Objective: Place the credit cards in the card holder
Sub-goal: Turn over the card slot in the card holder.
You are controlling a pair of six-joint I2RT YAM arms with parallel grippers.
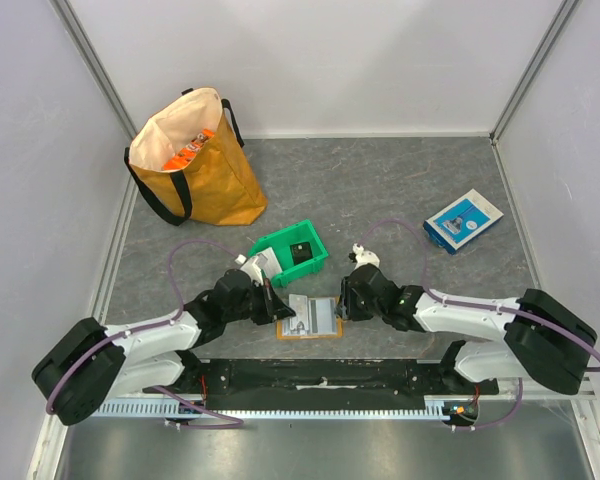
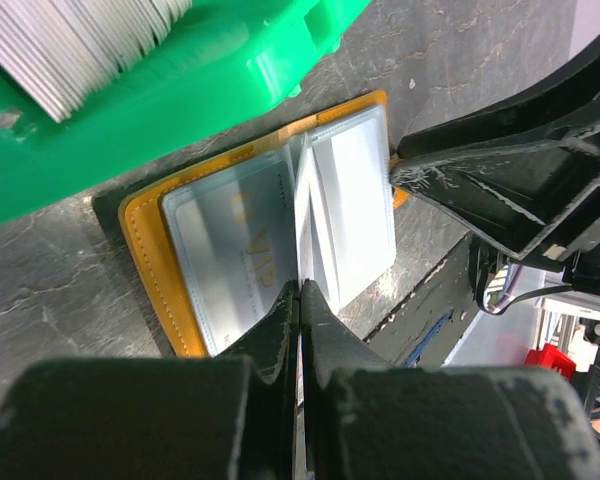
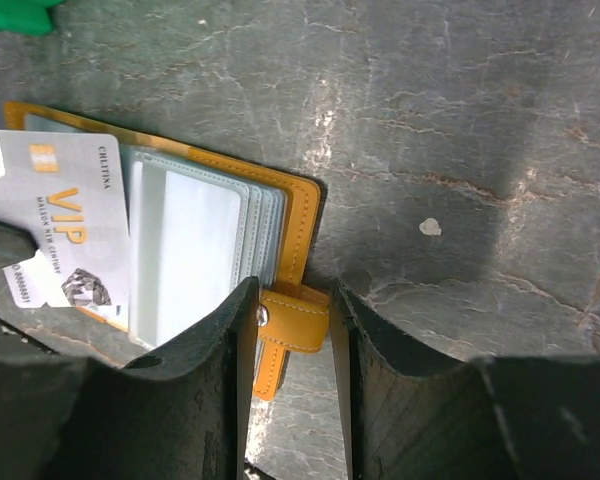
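The orange card holder point(image 1: 311, 330) lies open on the table between the arms, its clear sleeves point(image 3: 195, 260) fanned. My left gripper point(image 2: 301, 285) is shut on a light grey VIP credit card point(image 3: 65, 225), which shows edge-on point(image 2: 301, 215) over the holder's middle fold. Another VIP card point(image 2: 230, 245) shows faintly under the left sleeve. My right gripper point(image 3: 292, 290) is open, its fingers standing either side of the orange snap tab point(image 3: 298, 320) at the holder's right edge. More light cards point(image 2: 80, 40) are stacked in the green bin point(image 1: 292, 252).
The green bin point(image 2: 210, 80) stands just behind the holder. An orange-yellow tote bag point(image 1: 195, 160) is at the back left and a blue-and-white flat box point(image 1: 463, 220) at the right. The right gripper's fingers point(image 2: 500, 170) fill the right side of the left wrist view.
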